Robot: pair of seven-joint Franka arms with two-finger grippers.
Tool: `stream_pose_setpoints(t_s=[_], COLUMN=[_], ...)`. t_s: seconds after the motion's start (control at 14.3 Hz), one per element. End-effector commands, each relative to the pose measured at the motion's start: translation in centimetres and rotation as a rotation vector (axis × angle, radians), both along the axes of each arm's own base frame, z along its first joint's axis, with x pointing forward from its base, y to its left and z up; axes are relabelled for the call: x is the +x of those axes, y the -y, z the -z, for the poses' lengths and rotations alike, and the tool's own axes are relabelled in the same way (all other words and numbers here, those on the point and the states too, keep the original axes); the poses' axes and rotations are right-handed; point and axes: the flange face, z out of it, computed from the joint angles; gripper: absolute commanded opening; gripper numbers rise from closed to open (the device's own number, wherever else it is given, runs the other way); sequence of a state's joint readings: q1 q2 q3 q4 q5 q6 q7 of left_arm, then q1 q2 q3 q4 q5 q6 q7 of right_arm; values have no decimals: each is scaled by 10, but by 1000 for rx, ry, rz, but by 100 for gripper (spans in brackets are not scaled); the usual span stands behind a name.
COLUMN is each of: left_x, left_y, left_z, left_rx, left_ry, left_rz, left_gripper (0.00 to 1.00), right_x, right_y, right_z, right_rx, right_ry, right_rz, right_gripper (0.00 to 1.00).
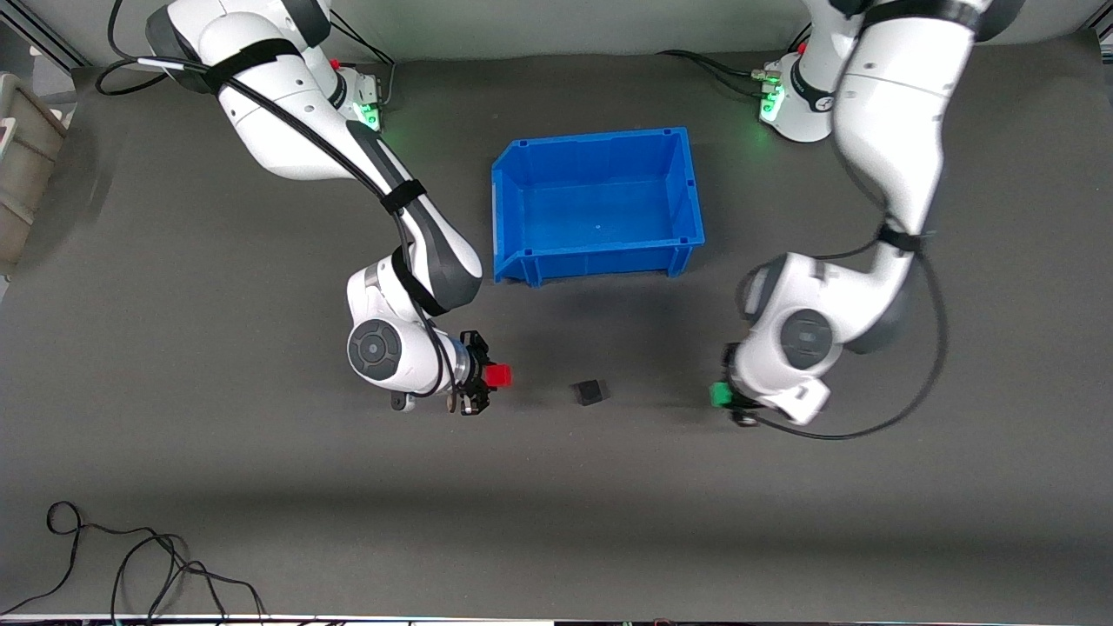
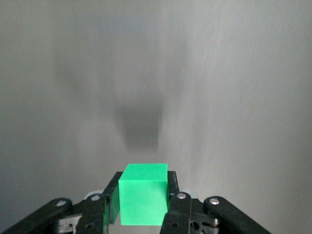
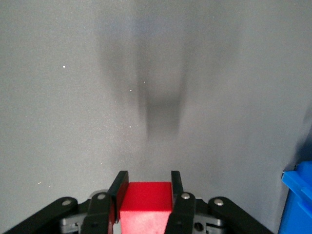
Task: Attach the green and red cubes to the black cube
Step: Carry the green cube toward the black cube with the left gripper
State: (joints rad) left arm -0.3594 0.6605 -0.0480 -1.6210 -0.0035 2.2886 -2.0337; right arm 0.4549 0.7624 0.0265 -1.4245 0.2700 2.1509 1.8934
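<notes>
The black cube [image 1: 589,392] sits on the grey mat, nearer to the front camera than the blue bin, between the two grippers. My right gripper [image 1: 492,377] is shut on the red cube [image 1: 498,376] [image 3: 145,201] and holds it over the mat toward the right arm's end, beside the black cube. My left gripper [image 1: 723,396] is shut on the green cube [image 1: 720,395] [image 2: 144,194] and holds it over the mat toward the left arm's end, beside the black cube. The black cube does not show in either wrist view.
An empty blue bin [image 1: 522,189] stands on the mat between the arms' bases and the black cube; its corner shows in the right wrist view [image 3: 298,204]. Loose black cables [image 1: 139,565] lie at the front edge. A grey box [image 1: 22,165] stands at the right arm's end.
</notes>
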Motion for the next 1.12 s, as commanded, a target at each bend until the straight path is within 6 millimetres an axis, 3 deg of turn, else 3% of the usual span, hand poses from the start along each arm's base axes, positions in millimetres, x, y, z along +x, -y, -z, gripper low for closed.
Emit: stream_pose_setpoints(t_s=[0.0, 0.21, 0.42, 0.7, 1.05], left_x=[14, 19, 3, -9, -27], left_y=[34, 56, 86, 115, 145], left_z=[-5, 6, 33, 28, 40], left_rx=[-14, -25, -15, -24, -13], left_ry=[35, 42, 15, 26, 23], left_rz=[-77, -208, -229, -202, -169], left_gripper=[0, 0, 0, 0, 0], right_x=[1, -1, 2, 11, 17], right_y=[-6, -14, -34, -48, -64], right_z=[4, 15, 35, 28, 35], right_rx=[-15, -23, -30, -14, 1], right_ry=[-16, -28, -30, 6, 29], right_rz=[31, 53, 102, 96, 87], right_gripper=[0, 0, 0, 0, 0])
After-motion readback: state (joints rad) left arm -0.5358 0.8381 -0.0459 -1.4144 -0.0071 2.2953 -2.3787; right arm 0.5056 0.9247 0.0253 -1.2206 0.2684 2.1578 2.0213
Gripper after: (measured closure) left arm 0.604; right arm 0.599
